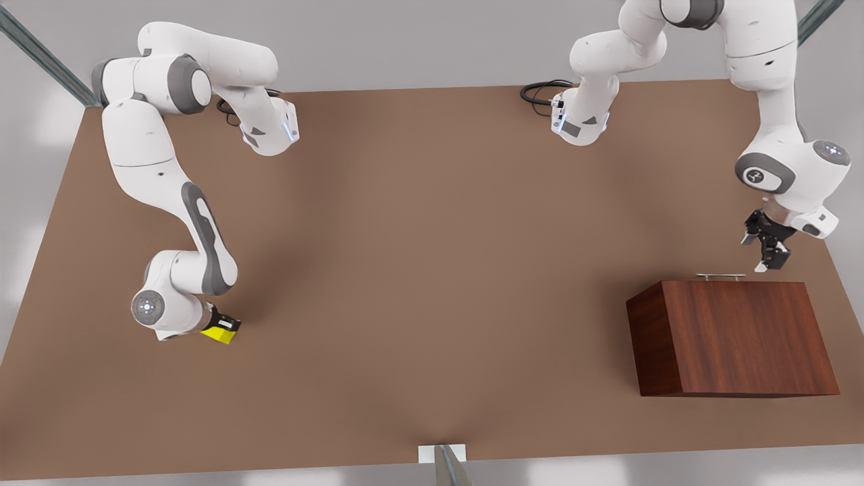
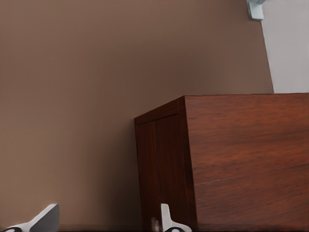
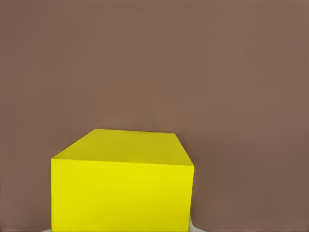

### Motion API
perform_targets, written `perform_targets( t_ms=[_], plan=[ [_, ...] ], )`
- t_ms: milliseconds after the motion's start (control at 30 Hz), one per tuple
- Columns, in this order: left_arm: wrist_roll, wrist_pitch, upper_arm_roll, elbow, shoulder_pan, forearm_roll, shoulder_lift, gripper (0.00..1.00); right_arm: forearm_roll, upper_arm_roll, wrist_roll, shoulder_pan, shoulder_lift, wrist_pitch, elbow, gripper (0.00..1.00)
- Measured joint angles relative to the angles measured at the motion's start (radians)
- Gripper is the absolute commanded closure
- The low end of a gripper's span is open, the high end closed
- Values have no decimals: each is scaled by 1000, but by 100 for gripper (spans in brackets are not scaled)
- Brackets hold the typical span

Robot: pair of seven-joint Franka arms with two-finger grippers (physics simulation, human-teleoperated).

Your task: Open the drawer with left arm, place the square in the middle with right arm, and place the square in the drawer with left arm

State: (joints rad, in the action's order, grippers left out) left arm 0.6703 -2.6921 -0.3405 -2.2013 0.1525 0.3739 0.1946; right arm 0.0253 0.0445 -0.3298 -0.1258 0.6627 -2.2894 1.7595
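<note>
The wooden cabinet (image 1: 732,337) is standing at the front view's right, near the table's near edge, with its drawer (image 1: 721,280) fully closed; the silver bar handle (image 1: 721,276) is lying along the far top edge, which is the side facing the arm bases. The left gripper (image 1: 766,253) is hanging just above and to the right of that handle, not touching it. This position judges as an approach for the drawer pull, since the handle is the only grip point on the cabinet front. In the left wrist view two pale fingertips (image 2: 166,220) are standing apart with the cabinet's corner edge between them, so the fingers are spread and holding nothing.

The yellow cube (image 1: 221,329) is being held above the brown tabletop (image 1: 432,270) by the right gripper at the front view's left, well apart from the cabinet. The right gripper (image 1: 217,322) is sitting low over the cube, with its black body touching the cube's top. In the right wrist view the cube (image 3: 123,186) is directly under the camera. The right fingers are closed on the cube. The table's middle is receiving nothing yet, so the cube transfer is judged as not yet done.
</note>
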Motion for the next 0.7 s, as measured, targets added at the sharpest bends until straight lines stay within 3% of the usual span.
perform_targets(
  t_ms=[133,267,367,467,700],
  plan=[
    [-11,16,21,-5,-3,33,3,0,-1,7,-2,6,-30,30,-3,41],
    [-14,18,21,-11,-31,41,6,0,-6,77,-20,7,-111,75,-1,41],
    [-14,15,21,-11,-56,44,6,0,-7,174,-133,6,-156,154,-41,41],
    [-14,20,22,-20,-60,45,6,0,2,330,-412,21,-152,281,-153,41],
    [-12,17,21,-48,-61,48,8,0,15,336,-974,421,-24,317,-391,41]
  ],
)
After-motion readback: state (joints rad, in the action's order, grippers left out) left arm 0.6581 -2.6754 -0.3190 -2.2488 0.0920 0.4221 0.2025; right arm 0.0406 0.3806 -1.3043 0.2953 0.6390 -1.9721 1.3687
